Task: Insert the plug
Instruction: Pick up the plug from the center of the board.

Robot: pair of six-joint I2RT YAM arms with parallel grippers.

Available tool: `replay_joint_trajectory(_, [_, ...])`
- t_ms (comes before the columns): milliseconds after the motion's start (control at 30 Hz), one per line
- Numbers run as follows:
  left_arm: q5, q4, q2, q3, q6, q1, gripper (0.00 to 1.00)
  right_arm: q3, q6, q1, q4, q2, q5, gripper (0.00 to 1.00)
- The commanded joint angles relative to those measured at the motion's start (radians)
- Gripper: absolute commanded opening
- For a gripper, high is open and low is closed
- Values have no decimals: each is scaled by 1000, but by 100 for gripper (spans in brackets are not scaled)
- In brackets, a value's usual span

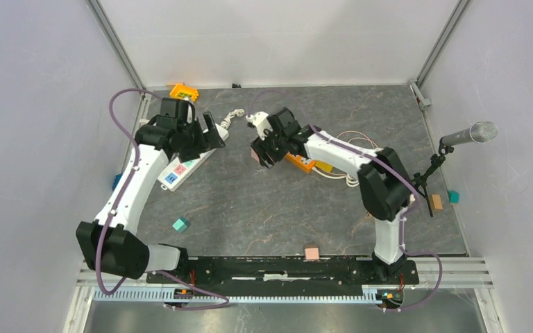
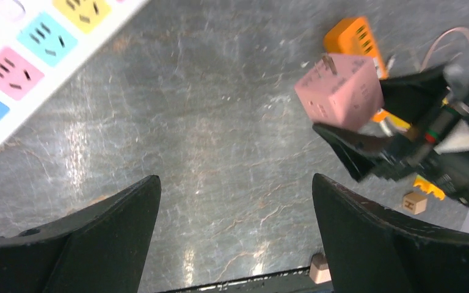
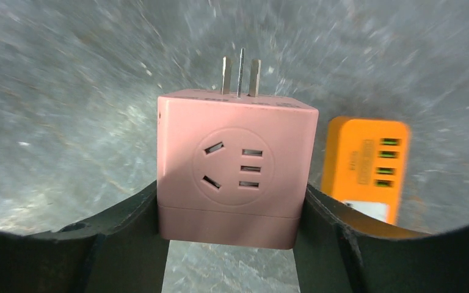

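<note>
Right gripper clamps a chunky pink cube plug, three metal prongs poking out, over the grey marbled desk. Left gripper gapes wide open.

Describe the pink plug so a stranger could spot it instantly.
Start at the grey table, then find the right gripper over its far half. Between its jaws sits the pink cube plug, prongs pointing outward; the orange charger beside it is slimmer and ungripped.

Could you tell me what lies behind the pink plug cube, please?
Grey table beyond its prongs and an orange charger alongside; the patch directly behind the pink plug cube is hidden.
</note>
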Motion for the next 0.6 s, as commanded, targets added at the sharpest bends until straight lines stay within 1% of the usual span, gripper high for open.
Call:
replay_joint_trajectory(0, [-13,68,-96,103,46,10,100,0,-7,0,133,-269,-38,0])
replay_joint_trajectory(100, [10,173,-156,101,27,11,100,-88,-28,-13,248,-378,-70,0])
replay_joint_trajectory(200, [44,292,-210,67,-3,11,100,-231,-79,-23,441,-496,-188,0])
replay_joint_trajectory(267, [32,325,-232,48,-22,14,100,-322,-90,-27,550,-566,-225,0])
replay_joint_trajectory(300, [7,313,-232,49,-32,17,100,-342,-75,-27,570,-597,-213,0])
replay_joint_trajectory(367, [-31,267,-221,52,-31,25,100,-347,-34,-27,547,-629,-145,0])
replay_joint_trajectory(500, [-108,121,-144,62,-1,51,100,-281,43,-32,365,-631,-1,0])
replay_joint_trajectory(567, [-174,53,-92,62,-8,82,100,-263,77,-37,283,-624,54,0])
